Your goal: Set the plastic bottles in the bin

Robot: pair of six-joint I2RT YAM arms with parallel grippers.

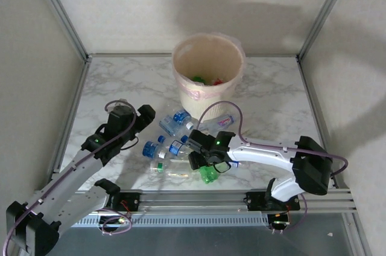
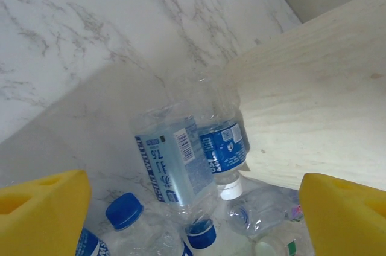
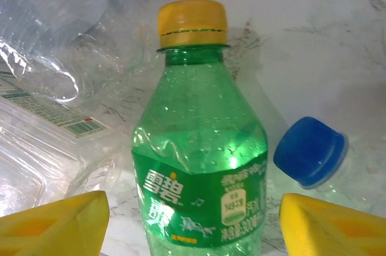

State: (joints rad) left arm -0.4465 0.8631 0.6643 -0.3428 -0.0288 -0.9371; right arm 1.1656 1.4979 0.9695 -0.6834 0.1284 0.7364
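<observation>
The cream bin [image 1: 187,90] with a pinkish liner stands at the middle back, with green and red bottles inside. Several clear blue-capped plastic bottles [image 1: 174,123] lie in a heap in front of it. My left gripper [image 1: 146,114] is open to the left of the heap. Below it lie a pale-blue-labelled bottle [image 2: 172,165] and a dark-blue-labelled one [image 2: 224,147], next to the bin wall [image 2: 313,99]. My right gripper [image 3: 193,223] is open and straddles a green bottle [image 3: 199,165] with a yellow cap. There is a gap between each yellow pad [image 3: 57,223] and the bottle.
A blue-capped clear bottle [image 3: 310,150] lies just right of the green one, and crushed clear bottles [image 3: 54,57] lie to its left. Metal frame posts and walls enclose the marble table [image 1: 120,81], and a rail [image 1: 199,198] runs along the near edge.
</observation>
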